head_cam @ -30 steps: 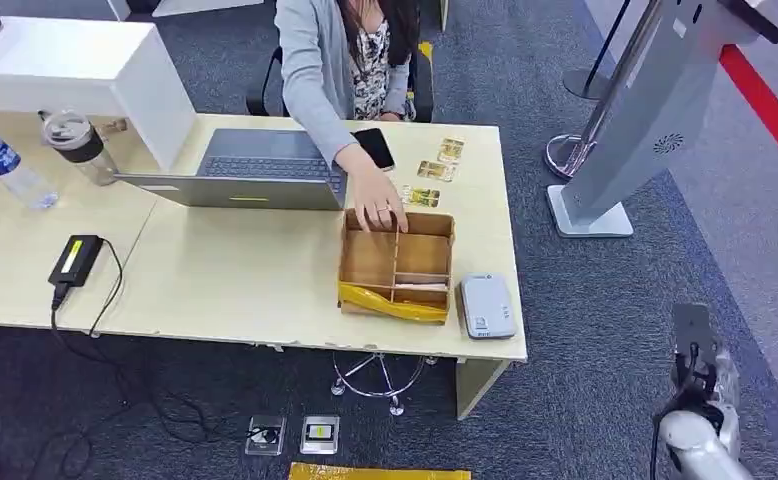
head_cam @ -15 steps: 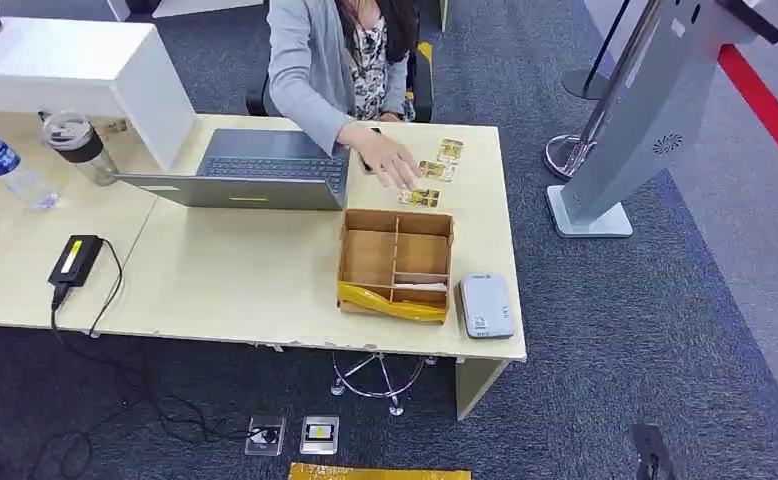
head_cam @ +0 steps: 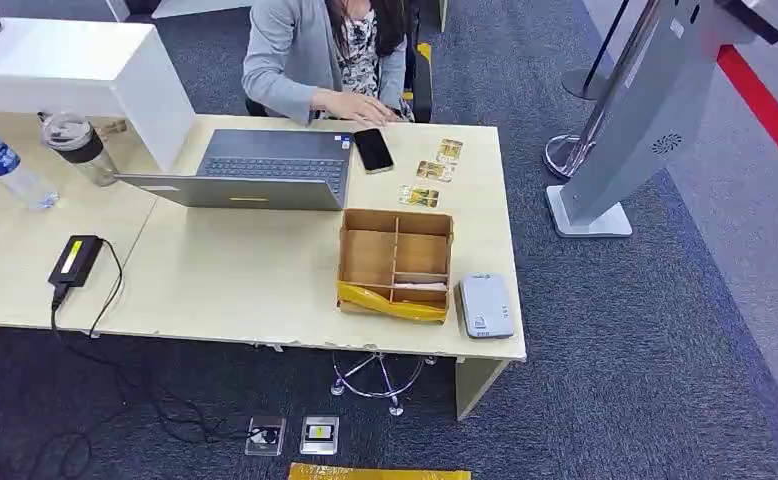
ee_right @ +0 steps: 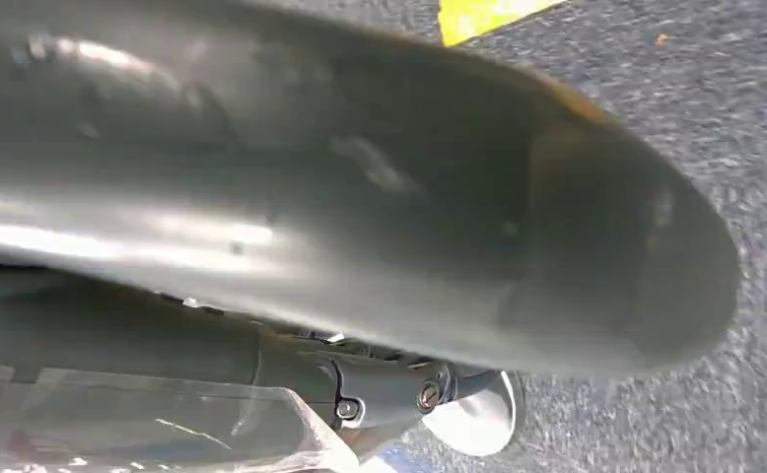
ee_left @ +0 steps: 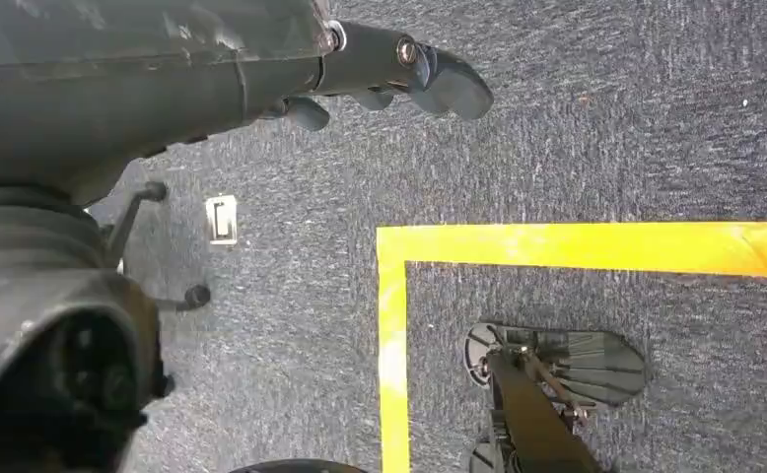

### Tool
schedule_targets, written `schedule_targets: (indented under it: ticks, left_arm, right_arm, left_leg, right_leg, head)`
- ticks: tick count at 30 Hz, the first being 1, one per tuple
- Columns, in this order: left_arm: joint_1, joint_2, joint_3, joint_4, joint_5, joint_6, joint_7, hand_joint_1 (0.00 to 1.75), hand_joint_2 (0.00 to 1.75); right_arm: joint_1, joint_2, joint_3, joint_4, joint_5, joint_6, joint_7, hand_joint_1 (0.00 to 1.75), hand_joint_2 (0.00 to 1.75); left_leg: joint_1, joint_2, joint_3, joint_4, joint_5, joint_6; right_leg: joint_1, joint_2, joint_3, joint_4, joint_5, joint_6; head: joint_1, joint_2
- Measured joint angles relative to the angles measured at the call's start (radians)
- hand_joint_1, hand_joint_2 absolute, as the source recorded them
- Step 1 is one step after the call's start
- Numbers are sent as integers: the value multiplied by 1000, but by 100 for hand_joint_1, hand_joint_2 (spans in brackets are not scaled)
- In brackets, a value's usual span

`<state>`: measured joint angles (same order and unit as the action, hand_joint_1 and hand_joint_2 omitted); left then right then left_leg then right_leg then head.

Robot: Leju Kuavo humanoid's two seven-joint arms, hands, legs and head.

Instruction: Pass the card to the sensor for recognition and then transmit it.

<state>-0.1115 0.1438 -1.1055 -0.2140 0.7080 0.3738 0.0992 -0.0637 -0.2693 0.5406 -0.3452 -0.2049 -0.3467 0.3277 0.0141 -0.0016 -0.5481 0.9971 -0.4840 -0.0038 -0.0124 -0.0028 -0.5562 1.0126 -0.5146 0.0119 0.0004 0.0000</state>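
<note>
Meanwhile, my left hand (ee_left: 399,74) hangs empty, fingers loosely apart; my right's state is unclear, while cards (head_cam: 420,196) lie beyond the box (head_cam: 396,263) beside the sensor (head_cam: 487,305), awaiting pickup.

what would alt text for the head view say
A desk holds a divided box with a grey card reader beside it and three cards behind. A seated person faces an open laptop and phone.

It was an office: a laptop (head_cam: 255,168) on the surface (head_cam: 215,270), grey carpet (head_cam: 615,330), a seated person (head_cam: 315,60).
</note>
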Motion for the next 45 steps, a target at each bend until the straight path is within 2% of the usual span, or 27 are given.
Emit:
schedule_targets:
  ticks: [3, 10, 12, 15, 18, 22, 26, 29, 45]
  left_arm:
    - [0, 0, 0, 0, -6, -8, 0, 0, 0]
    - [0, -2, 0, 0, 10, -29, -11, 0, 0]
    - [0, -3, 0, 0, 0, -25, -31, 0, 0]
    - [-2, -6, 0, 0, 5, 2, -74, 0, 0]
    - [-3, -8, 0, 0, 4, 21, -90, 0, 0]
    - [-3, -9, 0, 1, -5, 33, -94, 0, 0]
    - [-5, -11, 0, 1, -6, 28, -100, 0, 0]
    - [-5, -13, 0, 1, -8, 31, -102, 0, 0]
    - [-6, -18, 0, 1, -18, 19, -109, 0, 0]
  right_arm:
    - [0, 6, 13, 15, -14, 21, 3, 0, 0]
    - [-2, 12, 29, 46, -35, 23, -12, 0, 0]
    - [-1, 14, 31, 53, -40, 16, -49, 0, 0]
    - [-2, 16, 36, 55, -43, 8, -145, 0, 0]
    - [-5, 23, 43, 63, -37, 6, -173, 0, 0]
    - [-5, 26, 55, 68, -31, 6, -183, 0, 0]
    - [-8, 30, 67, 81, -27, 22, -161, 0, 0]
    - [-8, 30, 68, 87, -35, 7, -161, 0, 0]
    - [-9, 30, 69, 96, -43, 6, -201, 0, 0]
  left_leg:
    - [0, 0, 0, 0, 0, 0]
    - [0, 0, 0, 0, 0, 0]
    - [0, 0, 0, 0, 0, 0]
    - [0, 0, 0, 0, 0, 0]
    - [0, 0, 0, 0, 0, 0]
    - [0, 0, 0, 0, 0, 0]
    - [0, 0, 0, 0, 0, 0]
    - [0, 0, 0, 0, 0, 0]
    - [0, 0, 0, 0, 0, 0]
  right_leg:
    - [0, 0, 0, 0, 0, 0]
    - [0, 0, 0, 0, 0, 0]
    - [0, 0, 0, 0, 0, 0]
    - [0, 0, 0, 0, 0, 0]
    - [0, 0, 1, 0, 0, 0]
    - [0, 0, 0, 0, 0, 0]
    - [0, 0, 1, 0, 0, 0]
    - [0, 0, 1, 0, 0, 0]
    - [0, 0, 1, 0, 0, 0]
  head:
    - [0, 0]
    - [0, 0]
    - [0, 0]
    - [0, 0]
    - [0, 0]
    - [0, 0]
    - [0, 0]
    - [0, 0]
    - [0, 0]
